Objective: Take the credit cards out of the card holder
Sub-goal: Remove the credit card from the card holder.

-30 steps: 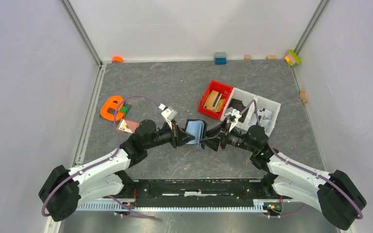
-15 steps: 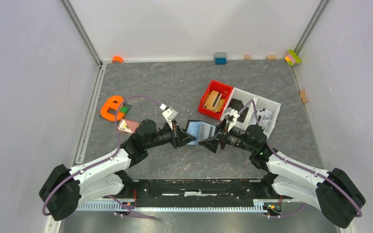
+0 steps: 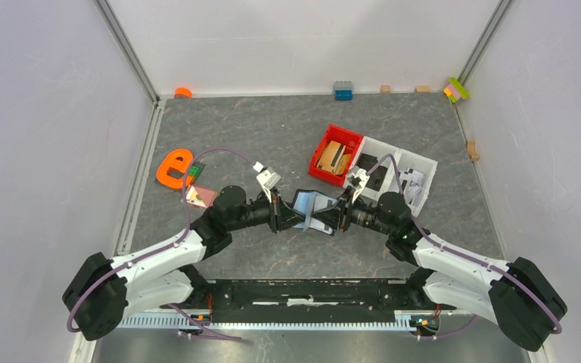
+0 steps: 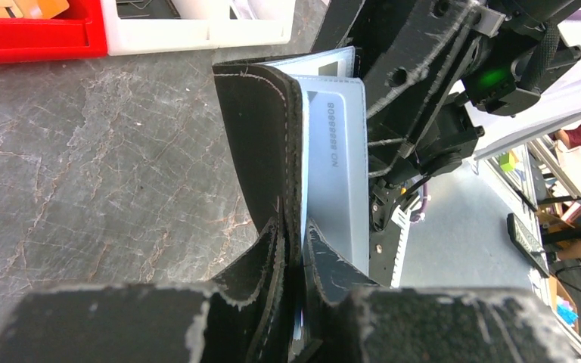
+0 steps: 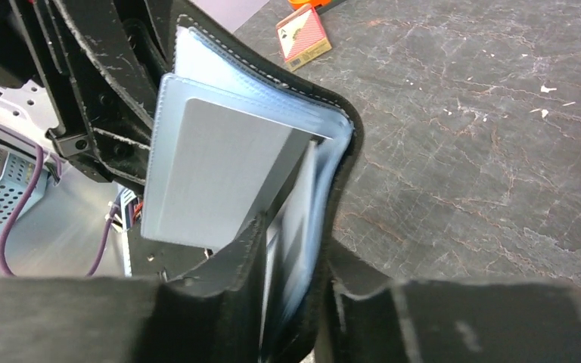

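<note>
The black card holder (image 3: 314, 210) hangs open between both grippers, above the table's middle. My left gripper (image 3: 281, 214) is shut on its left flap (image 4: 261, 136), and my right gripper (image 3: 338, 218) is closing on its right flap (image 5: 342, 162). The inside is pale blue-grey, with clear sleeves. A greyish-white card (image 4: 337, 151) sits in a sleeve and also shows in the right wrist view (image 5: 212, 166). A small red and yellow box lies on the table left of the left arm and shows in the right wrist view (image 5: 302, 36).
A red bin (image 3: 325, 172) with tan wooden blocks and white bins (image 3: 426, 170) stand behind the right gripper. An orange letter e (image 3: 172, 167) with a green piece (image 3: 194, 171) lies at the left. Small bricks (image 3: 343, 90) line the far wall.
The card holder has turned and spread from an upright blue face into a wider V. The right gripper has hardly shifted; the left arm has barely moved.
</note>
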### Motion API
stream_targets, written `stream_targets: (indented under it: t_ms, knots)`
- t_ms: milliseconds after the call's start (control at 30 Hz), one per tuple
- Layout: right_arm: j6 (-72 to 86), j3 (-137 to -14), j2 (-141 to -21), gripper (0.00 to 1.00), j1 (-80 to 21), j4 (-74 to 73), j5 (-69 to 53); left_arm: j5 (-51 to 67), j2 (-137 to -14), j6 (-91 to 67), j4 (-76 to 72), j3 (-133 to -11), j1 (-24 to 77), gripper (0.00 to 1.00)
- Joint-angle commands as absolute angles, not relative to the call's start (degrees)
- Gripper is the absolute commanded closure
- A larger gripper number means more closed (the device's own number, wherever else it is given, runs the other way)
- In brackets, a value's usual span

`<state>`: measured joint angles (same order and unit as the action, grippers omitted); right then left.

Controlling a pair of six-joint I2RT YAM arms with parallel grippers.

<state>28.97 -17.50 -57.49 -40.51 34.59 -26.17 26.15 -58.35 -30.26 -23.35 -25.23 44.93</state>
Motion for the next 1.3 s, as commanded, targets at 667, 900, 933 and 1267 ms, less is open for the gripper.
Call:
stream_targets:
  t_ms: [667, 900, 933, 1267]
  knots:
    - [28.8, -21.5, -59.5, 1.00, -40.9, 31.6, -22.7, 18.7, -59.8, -28.2, -20.3, -30.0, 48.1, 0.17]
    - [29.2, -22.1, -60.7, 1.00, -40.9, 31.1, -22.9, 15.4, -59.6, -26.1, -19.0, -30.4, 50.4, 0.01]
    - [29.4, -22.4, -60.9, 1.00, -40.9, 31.1, -22.8, 14.8, -59.8, -25.8, -18.5, -30.7, 50.7, 0.02]
    - [29.9, -22.5, -60.0, 1.00, -42.1, 29.2, -17.1, 4.8, -60.6, -24.2, -11.8, -33.1, 52.3, 0.37]
